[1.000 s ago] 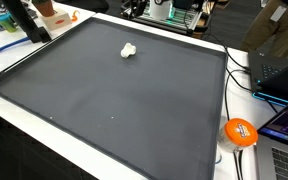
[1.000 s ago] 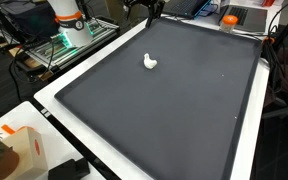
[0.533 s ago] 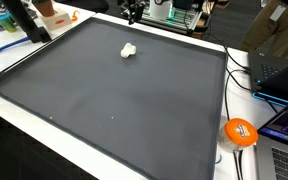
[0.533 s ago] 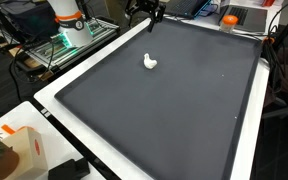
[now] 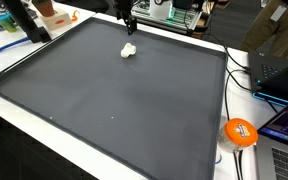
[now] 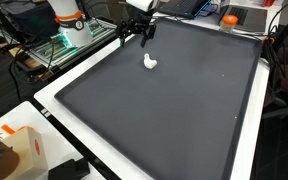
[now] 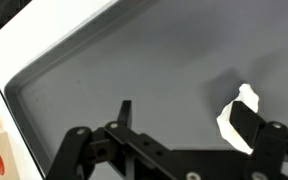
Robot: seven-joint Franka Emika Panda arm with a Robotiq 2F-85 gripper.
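A small white crumpled lump lies on the large dark grey mat near its far edge; it also shows in an exterior view. My gripper hangs above the mat close to the lump, fingers spread. In the wrist view the gripper is open, with one finger at the left and the other in front of the white lump. Nothing is between the fingers.
A clear jar with an orange lid sits past the mat's edge next to cables and laptops. A white and orange box stands by one corner of the mat. The robot base and a rack stand beyond the mat's white rim.
My gripper has come down from the far edge of the mat toward the white lump and now hangs close over it.
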